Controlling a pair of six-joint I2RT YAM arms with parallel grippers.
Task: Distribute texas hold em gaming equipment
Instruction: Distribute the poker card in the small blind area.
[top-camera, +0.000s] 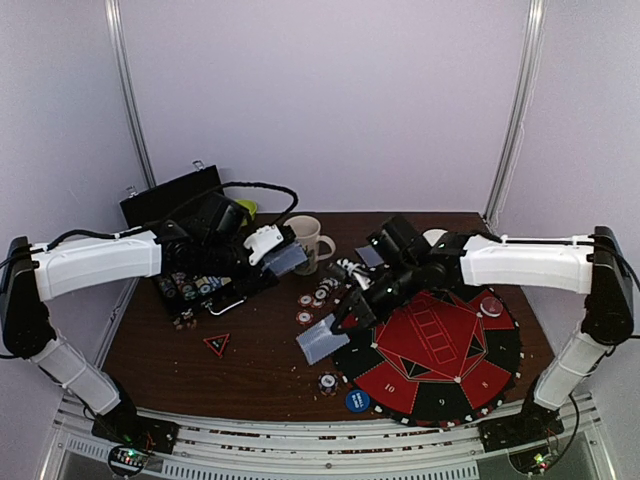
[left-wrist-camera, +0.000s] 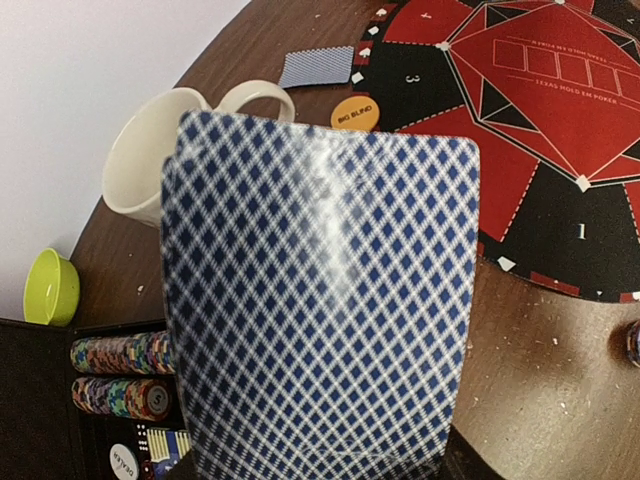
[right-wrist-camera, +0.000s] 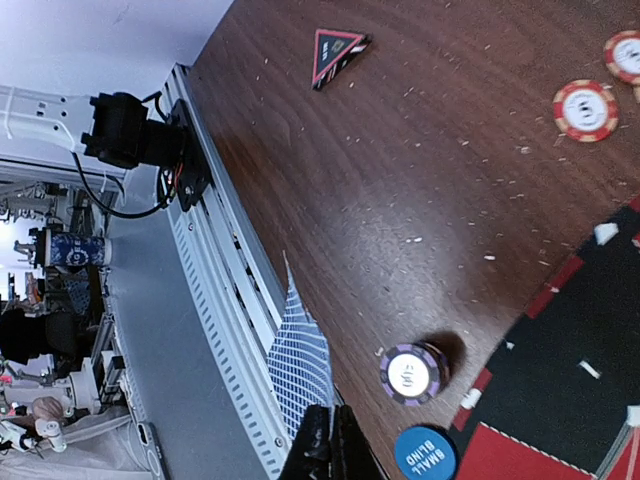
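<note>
The dealing looks barely begun to me. The left hand (top-camera: 284, 258) is closed on a stack of cards (left-wrist-camera: 320, 300), held up near the mug (left-wrist-camera: 140, 150). The right hand (right-wrist-camera: 325, 448) pinches a single card (right-wrist-camera: 300, 365) above the surface, beside the mat (top-camera: 440, 345). The small blind disc (right-wrist-camera: 425, 452) and a purple chip stack (right-wrist-camera: 411, 374) are out. Rows of chips (left-wrist-camera: 115, 355) sit in the case (top-camera: 170, 200), and I see no cards on the mat.

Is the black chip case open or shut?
Open. The case has its lid raised at the back, and rows of chips lie exposed in its tray.
</note>
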